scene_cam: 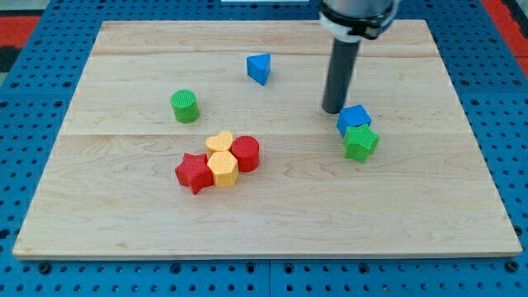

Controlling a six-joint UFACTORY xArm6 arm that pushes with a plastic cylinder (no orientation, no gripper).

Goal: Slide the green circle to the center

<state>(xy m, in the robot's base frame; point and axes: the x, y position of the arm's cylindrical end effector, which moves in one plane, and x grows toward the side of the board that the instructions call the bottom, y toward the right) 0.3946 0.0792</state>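
The green circle, a short ribbed green cylinder block [185,106], stands alone on the pale wooden board [124,206], toward the view's left and a little above the board's middle. Nothing touches it.

Just below the middle of the board sits a tight cluster of four blocks. A red star-shaped block [194,172] is at its left end, a yellow hexagonal block [223,169] presses against the star's right side, a yellow heart-shaped block [219,142] lies above the hexagon, and a red cylinder block [245,153] closes the right end, touching both yellow pieces. This cluster lies down and to the right of the green circle, apart from it.

A blue triangular block [259,68] stands by itself near the view's top, right of the green circle and well apart from it.

The arm's dark rod comes down from the view's top right, and the tip [332,110] rests on the board just left of a blue cube-like block [354,119]. Whether they touch cannot be told. A green star-shaped block [360,142] sits against the blue block's lower edge. The tip is well apart from the green circle, across the board. The arm carries no gripper, only the plain rod.

The board holds no containers; it lies on a blue perforated base [33,91].
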